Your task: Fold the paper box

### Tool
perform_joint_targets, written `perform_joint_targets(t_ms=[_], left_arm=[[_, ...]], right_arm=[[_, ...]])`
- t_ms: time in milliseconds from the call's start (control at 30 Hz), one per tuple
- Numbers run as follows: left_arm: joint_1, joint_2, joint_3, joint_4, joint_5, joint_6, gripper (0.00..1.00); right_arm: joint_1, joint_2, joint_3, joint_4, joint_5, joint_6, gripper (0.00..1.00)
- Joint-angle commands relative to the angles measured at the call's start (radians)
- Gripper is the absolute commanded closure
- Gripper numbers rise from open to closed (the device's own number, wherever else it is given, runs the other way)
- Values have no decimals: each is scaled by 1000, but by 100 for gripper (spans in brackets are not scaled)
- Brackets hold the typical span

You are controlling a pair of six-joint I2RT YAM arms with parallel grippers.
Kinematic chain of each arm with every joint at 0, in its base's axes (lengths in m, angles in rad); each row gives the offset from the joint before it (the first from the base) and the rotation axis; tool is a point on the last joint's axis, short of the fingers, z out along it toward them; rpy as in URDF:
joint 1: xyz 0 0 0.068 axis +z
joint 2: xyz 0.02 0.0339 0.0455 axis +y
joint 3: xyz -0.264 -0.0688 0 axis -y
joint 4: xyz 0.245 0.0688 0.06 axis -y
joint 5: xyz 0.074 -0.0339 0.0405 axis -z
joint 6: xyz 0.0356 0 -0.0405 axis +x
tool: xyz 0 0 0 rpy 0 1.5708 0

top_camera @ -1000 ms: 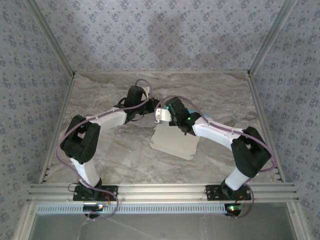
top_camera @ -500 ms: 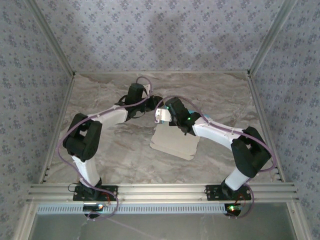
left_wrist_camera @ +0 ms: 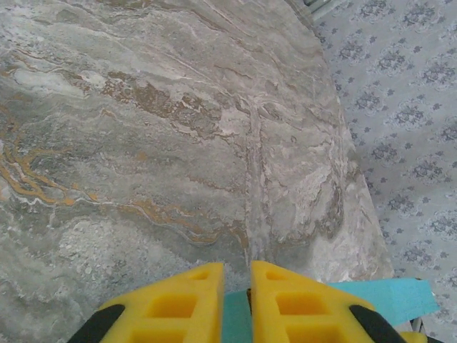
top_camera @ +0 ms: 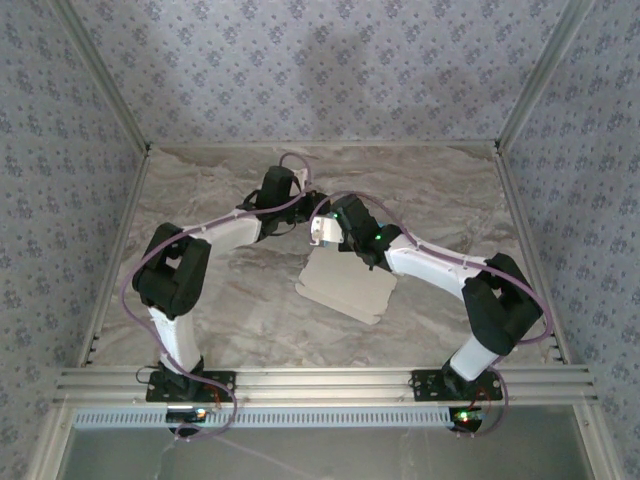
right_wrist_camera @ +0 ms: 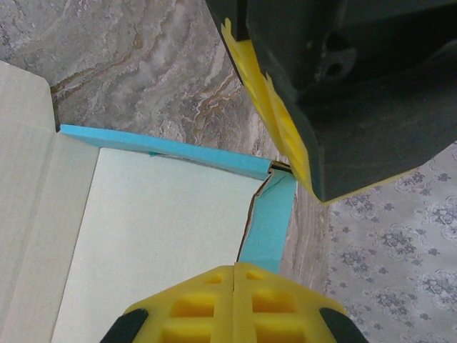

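The left hand (left_wrist_camera: 236,275) is pinched narrow on a light blue flap of the paper box (top_camera: 343,287). The box lies around the middle of the surface (top_camera: 200,190), beige face up. The right hand (right_wrist_camera: 234,275) is closed tight on a raised flap at the box's far edge.

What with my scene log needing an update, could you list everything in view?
paper box: one, pale beige inside, light blue outside, mid-table, far end lifted between the arms.
table: one, grey-brown marble, under everything.
walls: three, blue-grey flowered pattern, around the table.
frame rail: one, silver, along the near edge.
left arm: one, white and black, yellow jaws shut on the box's blue corner.
right arm: one, white and black, yellow jaws shut on a blue flap.
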Motion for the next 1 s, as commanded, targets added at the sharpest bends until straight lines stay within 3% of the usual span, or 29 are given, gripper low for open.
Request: perform_joint_targets(t_ms=[0,133,267,467,633,733,833,967], left_arm=[[-18,15,-38,-69,4,21,86],[-34,-9,-74,-83,-38,45,88],[-35,-40,-120,-78,-77,59,88],[-35,-70,-144,-56,-104,69,89],[-35,-88,-149,-58,-120,83,89],[-37,-91,-140,-63,-123,88,89],[-40,-96,-134,-71,-127,91,89],[-43,-118,-144,-95,-143,115,89]], right_arm=[[8,-4,-18,-56,-21,21,100],[7,-22,-16,-54,-23,28,99],[5,-63,-20,-50,-55,59,74],[6,-219,-37,-83,-193,156,48],[-51,-386,-26,-146,-359,348,47],[-130,-481,-39,-154,-355,663,52],[-225,-529,-18,-317,-310,1010,56],[-370,-577,-33,-498,-338,1233,64]])
